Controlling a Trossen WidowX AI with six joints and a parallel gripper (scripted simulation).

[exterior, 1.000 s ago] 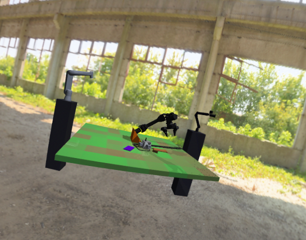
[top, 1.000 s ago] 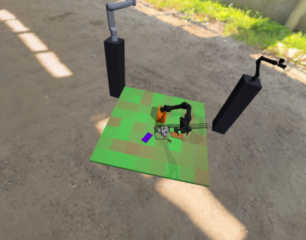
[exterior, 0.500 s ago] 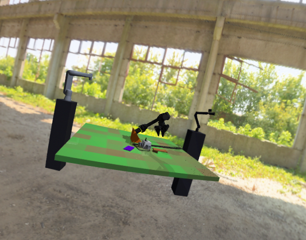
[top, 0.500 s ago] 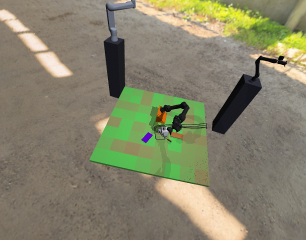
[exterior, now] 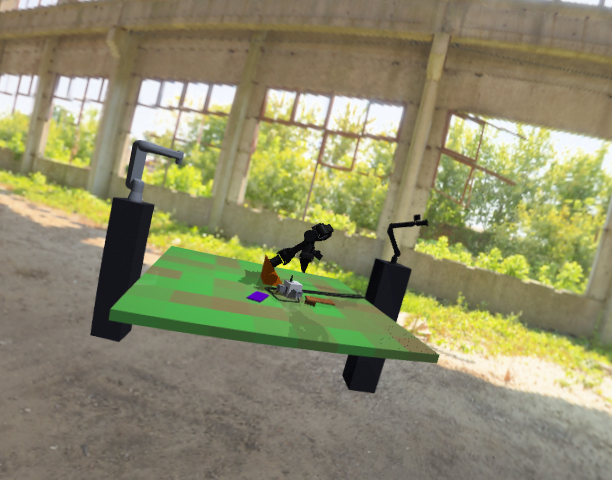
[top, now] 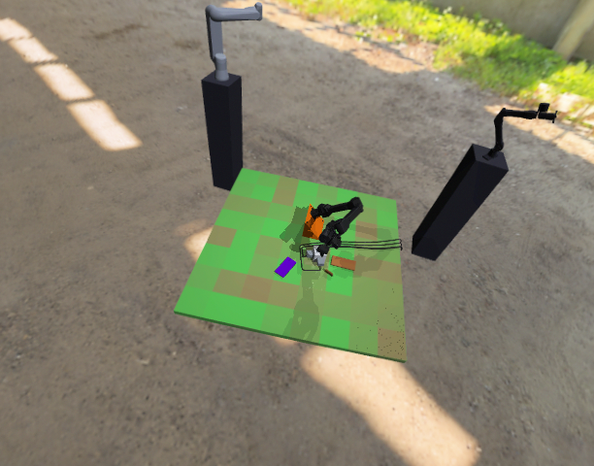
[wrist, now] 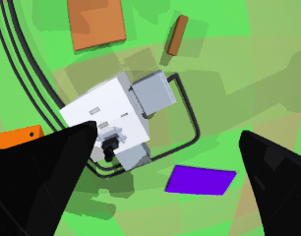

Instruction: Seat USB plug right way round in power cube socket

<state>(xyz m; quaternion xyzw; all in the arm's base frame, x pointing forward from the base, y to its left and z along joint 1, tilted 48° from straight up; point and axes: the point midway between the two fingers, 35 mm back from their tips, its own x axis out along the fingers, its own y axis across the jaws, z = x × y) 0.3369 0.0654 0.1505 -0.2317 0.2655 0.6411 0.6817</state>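
Plug is sticking up from power cube, lower left of wrist frame, beside the left-hand fingertip of the empty, wide-spread pincer, long axis seemingly near upright, so centring probably comes next.

Loose pieces around the orange wedge-shaped stand

Landmark: upright orange wedge-shaped stand, material unclear. Top view: flat purple rectangular tile below-left of it; flat orange-brown rectangular slab below-right; small brown stick-like block also below-right, just beside the slab. Tall black rectangular pillar above-left, well apart.
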